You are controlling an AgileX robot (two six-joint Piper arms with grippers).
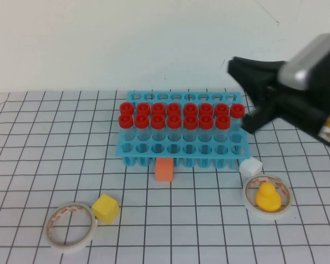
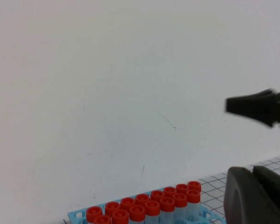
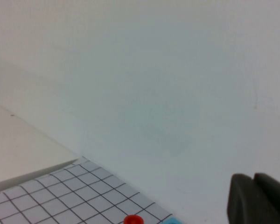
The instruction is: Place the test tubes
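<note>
A blue rack stands mid-table, with several red-capped test tubes upright in its two middle rows; the end tube sits at the rack's right side. My right gripper hovers above and to the right of the rack, shut and empty; its wrist view shows the dark fingers pressed together above one red cap. My left gripper is outside the high view. Its fingers are shut on nothing, raised above the tubes, with the right gripper across from it.
An orange block lies against the rack's front. A white cube sits at its right corner. A yellow block and a tape roll lie front left. A yellow duck sits inside another tape roll.
</note>
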